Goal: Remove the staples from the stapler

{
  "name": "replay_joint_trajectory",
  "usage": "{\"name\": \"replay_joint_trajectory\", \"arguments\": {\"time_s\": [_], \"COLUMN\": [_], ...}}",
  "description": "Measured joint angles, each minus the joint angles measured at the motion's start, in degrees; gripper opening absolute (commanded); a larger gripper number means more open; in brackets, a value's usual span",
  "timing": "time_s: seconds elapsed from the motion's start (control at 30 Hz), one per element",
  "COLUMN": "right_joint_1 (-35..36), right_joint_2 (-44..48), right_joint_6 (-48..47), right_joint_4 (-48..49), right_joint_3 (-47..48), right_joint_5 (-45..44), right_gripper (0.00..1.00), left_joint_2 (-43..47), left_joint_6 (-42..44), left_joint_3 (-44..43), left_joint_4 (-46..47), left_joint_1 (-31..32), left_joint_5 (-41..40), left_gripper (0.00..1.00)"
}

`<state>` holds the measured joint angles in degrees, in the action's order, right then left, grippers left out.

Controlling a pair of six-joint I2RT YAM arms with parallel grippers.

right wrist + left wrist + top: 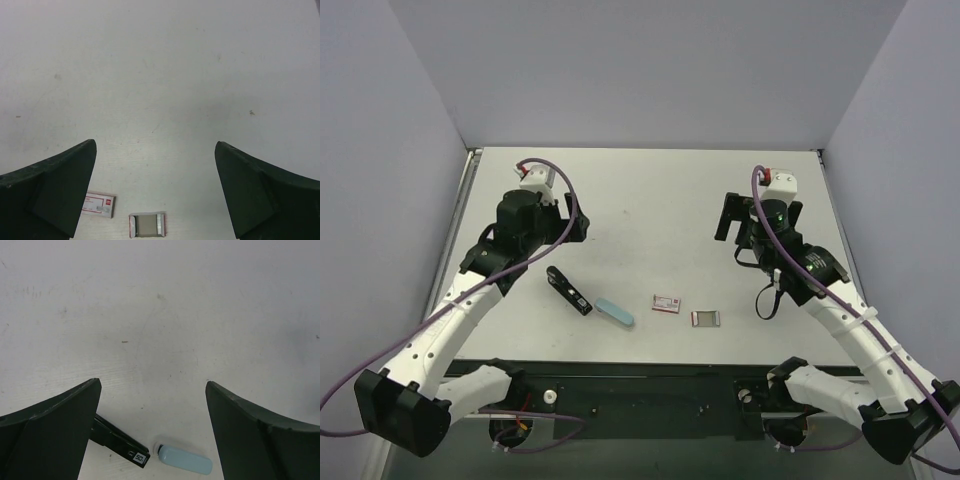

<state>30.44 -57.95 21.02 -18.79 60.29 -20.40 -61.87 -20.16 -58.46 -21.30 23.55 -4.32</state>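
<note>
The left gripper is wide open and holds nothing. The right gripper is wide open too, with nothing between its fingers. Both hang over the white table.

From above, four small things lie in a row a little below the middle of the frame. The black stapler is the one furthest left, and it lies slanted. Just to its right is a light-blue rounded thing. The two are close but do not seem to touch. In the left wrist view both show at the bottom edge, and the black one is partly hidden behind the left finger.

Further right in the row is a small red and white box, and near it a little open box. In the right wrist view both boxes sit at the bottom of the frame. The open one has a grey block inside. It may be staples, but it is too small to be sure. I cannot tell if the stapler has staples in it.
</note>
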Motion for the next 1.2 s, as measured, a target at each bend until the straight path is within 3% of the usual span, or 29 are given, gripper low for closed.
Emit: {"name": "replay_joint_trajectory", "arguments": {"time_s": [0.2,0.47,0.77,1.0,1.2], "right_joint_1": [-0.2,-0.2,0.8,1.9,3.0], "right_joint_2": [0.0,-3.7,-3.5,-3.2,-3.2], "right_joint_6": [1.0,-1.0,-1.6,-1.5,-1.2], "right_joint_4": [-0.2,0.1,0.1,0.0,-0.2], "right_joint_3": [-0.1,-2.3,-3.9,-4.5,-4.5], "right_joint_5": [-4.4,4.7,6.3,5.9,5.7], "right_gripper": [1.00,1.00,1.00,1.00,1.00], "left_joint_2": [-1.8,-5.7,-5.8,-4.0,-8.6], "left_joint_6": [-1.9,-2.3,-10.2,-15.5,-21.7], "left_joint_3": [0.3,0.3,-0.6,2.9,1.9], "left_joint_4": [-0.1,-0.2,-6.2,-8.5,-16.6], "left_joint_1": [-0.9,-1.6,-2.1,-9.3,-5.9], "left_joint_5": [2.8,5.4,-9.1,-10.7,-17.9], "left_gripper": [0.97,0.97,0.97,0.89,0.88]}}
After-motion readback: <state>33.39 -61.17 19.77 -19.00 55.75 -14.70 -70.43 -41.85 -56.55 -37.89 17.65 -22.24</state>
